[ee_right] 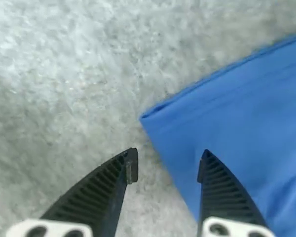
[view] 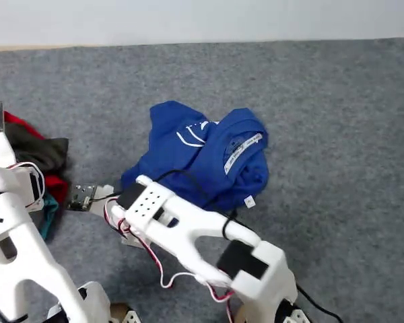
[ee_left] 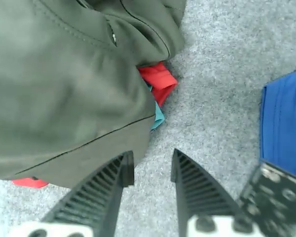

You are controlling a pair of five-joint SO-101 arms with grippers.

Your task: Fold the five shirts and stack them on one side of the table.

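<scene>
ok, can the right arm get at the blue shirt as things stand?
Probably yes. The right gripper is open at the edge of the blue shirt, one finger over cloth, the other over the table; nothing lies between.

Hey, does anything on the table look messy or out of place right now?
Yes. The blue shirt lies crumpled mid-table, bunched up rather than folded flat. Off to one side, the olive shirt sits rumpled over a red shirt and a teal shirt, whose corners poke out unevenly.
</scene>
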